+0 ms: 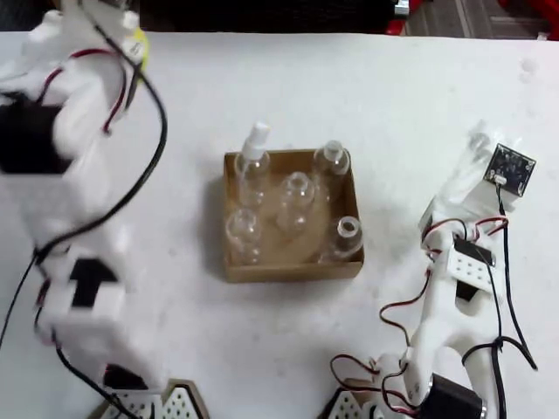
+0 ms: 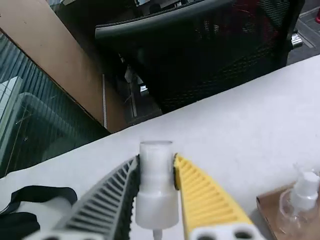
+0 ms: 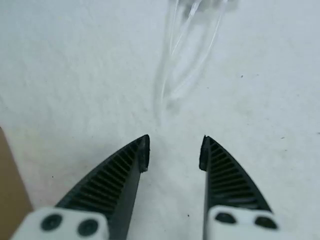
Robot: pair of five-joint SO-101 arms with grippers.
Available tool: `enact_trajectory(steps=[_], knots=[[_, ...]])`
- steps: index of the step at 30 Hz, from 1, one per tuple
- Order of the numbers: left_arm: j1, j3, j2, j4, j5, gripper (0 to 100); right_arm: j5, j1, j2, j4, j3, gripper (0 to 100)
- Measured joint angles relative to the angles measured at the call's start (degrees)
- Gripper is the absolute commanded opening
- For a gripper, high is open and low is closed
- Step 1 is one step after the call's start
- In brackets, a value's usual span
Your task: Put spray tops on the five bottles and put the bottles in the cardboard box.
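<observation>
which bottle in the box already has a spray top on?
The bottle in the far-left corner of the box: it wears a white spray top; the other four necks are bare.

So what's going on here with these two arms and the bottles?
The left gripper is shut on a white spray top, raised at the far left of the table. Five bottles stand in the cardboard box; the far-left one already wears a top, the other four are open-necked. The right gripper is open over the table, near some thin clear tubes.
</observation>
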Motion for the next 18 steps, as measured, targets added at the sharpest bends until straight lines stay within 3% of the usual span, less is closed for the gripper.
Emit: enact_trajectory(steps=[9, 18], knots=[[6.07, 42.73, -37.27, -3.96, 0.00, 2, 0.00, 0.00, 0.00, 0.00, 0.00, 14.4], [7.30, 83.16, -65.23, -30.42, 0.00, 2, 0.00, -0.09, 0.00, 0.00, 0.70, 14.4]])
